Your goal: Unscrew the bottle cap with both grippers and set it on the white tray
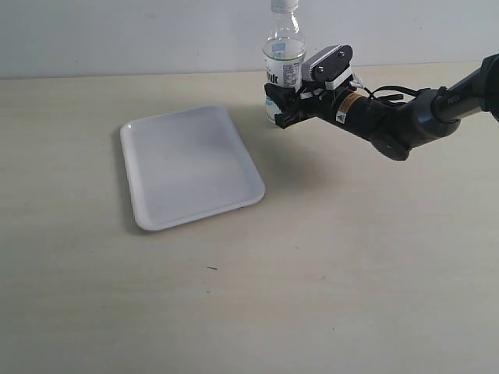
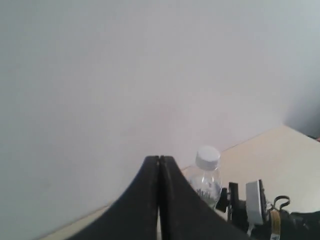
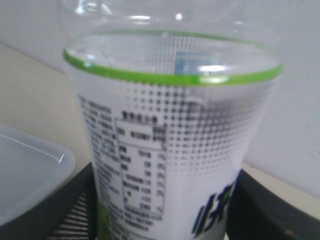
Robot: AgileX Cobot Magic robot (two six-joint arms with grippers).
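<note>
The clear bottle [image 1: 283, 66] with a white-and-green label stands upright at the back of the table, its label filling the right wrist view [image 3: 165, 150]. My right gripper [image 1: 279, 105] is shut on its lower body, one black finger [image 3: 265, 210] on each side. The white bottle cap [image 1: 284, 4] sits on the neck and also shows in the left wrist view [image 2: 207, 157]. My left gripper [image 2: 159, 161] is shut on nothing, up in the air to one side of the cap and apart from it; the exterior view does not show it. The white tray [image 1: 191, 167] lies left of the bottle.
The right arm [image 1: 405, 117] reaches in from the right edge over the light wooden table [image 1: 351, 273]. A pale wall [image 1: 117, 31] rises behind the table's far edge. A corner of the tray [image 3: 30, 170] lies close to the held bottle.
</note>
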